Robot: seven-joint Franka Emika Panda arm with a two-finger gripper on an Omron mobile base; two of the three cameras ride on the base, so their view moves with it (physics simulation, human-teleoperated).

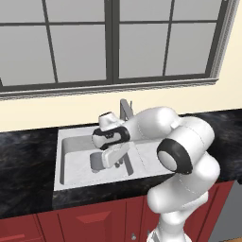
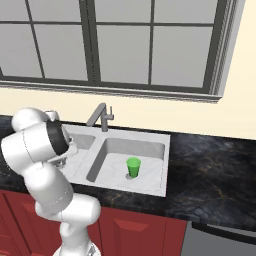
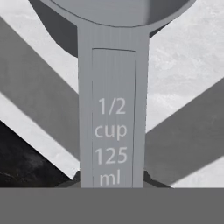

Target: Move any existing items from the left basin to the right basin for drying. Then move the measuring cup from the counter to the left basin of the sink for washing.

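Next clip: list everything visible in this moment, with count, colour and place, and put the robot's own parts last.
measuring cup: one, dark grey, marked 1/2 cup 125 ml on its handle, held by the handle over the left basin
green tumbler: one, green, upright in the right basin
sink: one, light grey, two bowls, set in the counter
left basin: one, light grey
right basin: one, light grey
faucet: one, grey, at the sink's middle divider
counter: one, glossy black
cabinet fronts: red, under the counter
window: one, dark frame, above the sink
arm: one, white with dark joints
end effector: one, shut on the measuring cup's handle
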